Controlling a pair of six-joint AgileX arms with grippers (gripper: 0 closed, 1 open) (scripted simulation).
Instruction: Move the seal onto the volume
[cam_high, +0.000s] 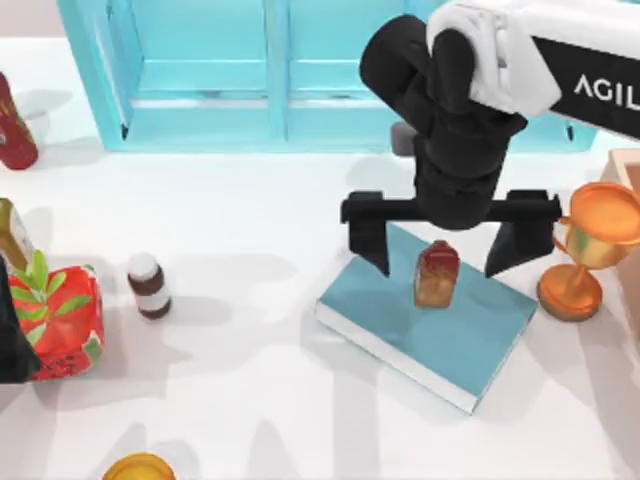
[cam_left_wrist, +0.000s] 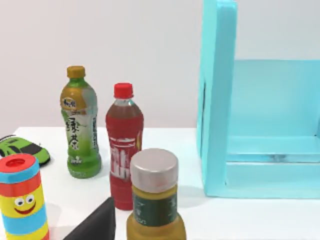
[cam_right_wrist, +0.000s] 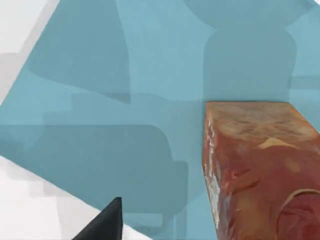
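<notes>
A white table (cam_high: 250, 380) is seen from above, with a light-blue shelf unit (cam_high: 270, 75) set along its far edge. The widest bare stretch of tabletop lies at the near middle, between the book and the things at the left.

The teal book (cam_high: 470, 335) is laid flat right of centre, turned at an angle so that one corner points near-right; its white page edges are shown along the near side. The seal (cam_high: 437, 273) is stood upright on the cover, toward the far part of the book and well inside its edges. In the right wrist view the seal (cam_right_wrist: 260, 170) is seen resting on the teal cover (cam_right_wrist: 125, 100).

The right gripper (cam_high: 450, 245) is held over the book, its fingers spread wide, one on each side of the seal and clear of it.

A golden trophy cup (cam_high: 590, 250) is placed just right of the book, close to the right finger. A small brown bottle with a white cap (cam_high: 148, 285) is stood left of the book, well apart from it. A red box with green leaves (cam_high: 62, 320) is set at the left edge, and a dark red bottle (cam_high: 12, 125) at the far left.

The left arm (cam_high: 12, 340) is parked at the left edge. In its wrist view a green tea bottle (cam_left_wrist: 80, 125), a red drink bottle (cam_left_wrist: 124, 145) and a jar with a silver lid (cam_left_wrist: 154, 200) are shown beside the shelf wall (cam_left_wrist: 217, 95).
</notes>
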